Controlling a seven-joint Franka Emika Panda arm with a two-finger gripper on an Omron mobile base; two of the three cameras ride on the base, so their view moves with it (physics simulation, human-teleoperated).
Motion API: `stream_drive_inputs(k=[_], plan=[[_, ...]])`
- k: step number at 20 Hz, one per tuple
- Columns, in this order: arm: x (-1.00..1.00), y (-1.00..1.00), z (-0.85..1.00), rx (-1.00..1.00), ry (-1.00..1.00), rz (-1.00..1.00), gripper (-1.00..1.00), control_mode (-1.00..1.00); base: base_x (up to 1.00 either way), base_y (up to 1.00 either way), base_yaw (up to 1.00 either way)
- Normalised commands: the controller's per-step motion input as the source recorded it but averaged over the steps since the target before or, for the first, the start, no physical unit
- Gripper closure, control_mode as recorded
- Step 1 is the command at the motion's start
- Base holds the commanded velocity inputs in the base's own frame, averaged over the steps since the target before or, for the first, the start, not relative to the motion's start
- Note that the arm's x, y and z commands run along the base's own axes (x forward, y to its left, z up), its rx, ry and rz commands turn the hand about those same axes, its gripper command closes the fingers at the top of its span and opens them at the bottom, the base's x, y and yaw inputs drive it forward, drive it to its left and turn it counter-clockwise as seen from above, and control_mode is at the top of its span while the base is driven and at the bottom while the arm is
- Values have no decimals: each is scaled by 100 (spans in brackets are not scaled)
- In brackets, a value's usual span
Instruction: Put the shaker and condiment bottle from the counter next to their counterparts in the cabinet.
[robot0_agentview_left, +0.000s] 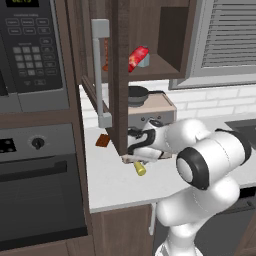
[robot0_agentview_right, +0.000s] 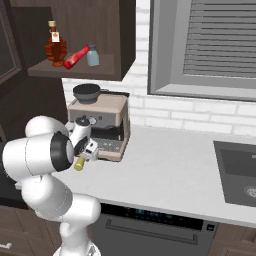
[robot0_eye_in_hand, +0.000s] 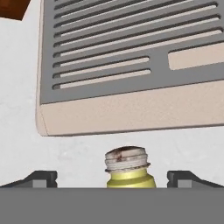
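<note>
The red bottle (robot0_agentview_right: 76, 56) lay on the cabinet shelf (robot0_agentview_right: 75, 71); the wide-open gripper (robot0_eye_in_hand: 112, 177) straddled the shaker (robot0_eye_in_hand: 128, 168), ungrasped.

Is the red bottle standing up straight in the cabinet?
No, the red bottle lies tipped on its side on the cabinet shelf, beside the blue-grey shaker.

On the cabinet (robot0_agentview_right: 75, 70) shelf: condiment bottle (robot0_agentview_right: 76, 56) lying tipped, pale shaker (robot0_agentview_right: 93, 56) just right of it, broad amber bottle (robot0_agentview_right: 55, 47) to its left. Below, on the counter (robot0_agentview_right: 170, 175): coffee machine (robot0_agentview_right: 102, 125) at the far wall. Just before its near edge, the shaker (robot0_eye_in_hand: 127, 168) between the fingertips (robot0_eye_in_hand: 41, 178) of the gripper (robot0_eye_in_hand: 111, 179).
</note>
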Motion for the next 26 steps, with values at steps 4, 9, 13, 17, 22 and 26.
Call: stream_drive_inputs(k=[4,9,13,17,22,26], plan=[[5,3,-28,0,5,0,-100,-100,0,0,0],[9,-4,-35,0,3,-2,-100,-100,0,0,0],[-1,11,-30,-6,0,0,-100,-100,0,0,0],[-1,30,-25,-10,1,-2,100,-100,0,0,0],[0,0,-20,0,4,-5,100,-100,0,0,0],[0,0,-16,0,5,-6,100,-100,0,0,0]])
